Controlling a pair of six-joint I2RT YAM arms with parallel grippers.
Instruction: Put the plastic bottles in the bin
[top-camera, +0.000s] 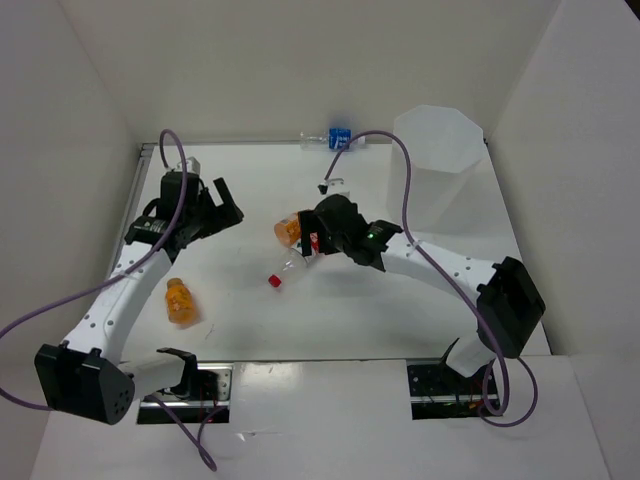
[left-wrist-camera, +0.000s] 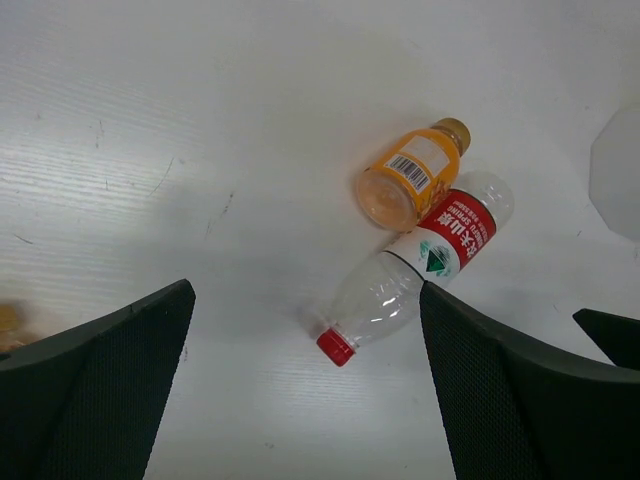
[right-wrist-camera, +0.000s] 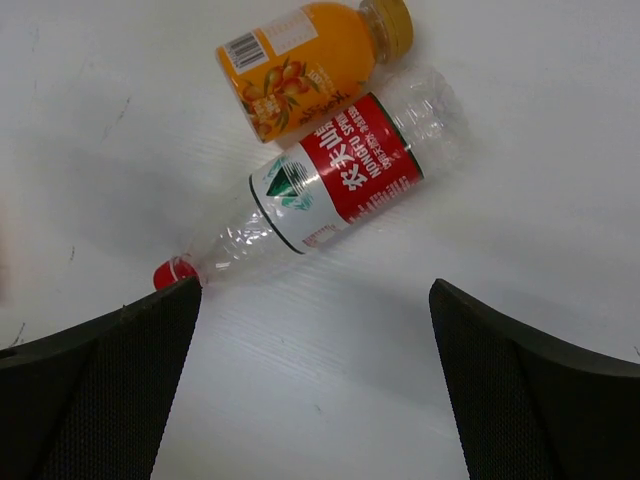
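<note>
A clear bottle with a red cap and red label (top-camera: 293, 264) lies on the table beside a stubby orange bottle (top-camera: 287, 230). Both show in the right wrist view, clear (right-wrist-camera: 330, 180) and orange (right-wrist-camera: 305, 65), and in the left wrist view, clear (left-wrist-camera: 415, 270) and orange (left-wrist-camera: 408, 178). My right gripper (top-camera: 312, 240) is open and empty just above them, its jaws (right-wrist-camera: 315, 390) wide apart. My left gripper (top-camera: 224, 205) is open and empty (left-wrist-camera: 310, 400), left of the pair. A second orange bottle (top-camera: 180, 302) lies near the left arm. A blue-labelled clear bottle (top-camera: 335, 138) lies at the back wall. The bin (top-camera: 437, 165) stands at the back right.
White walls close in the table on the left, back and right. The right arm's purple cable (top-camera: 400, 170) loops in front of the bin. A corner of the bin shows at the right edge of the left wrist view (left-wrist-camera: 618, 185).
</note>
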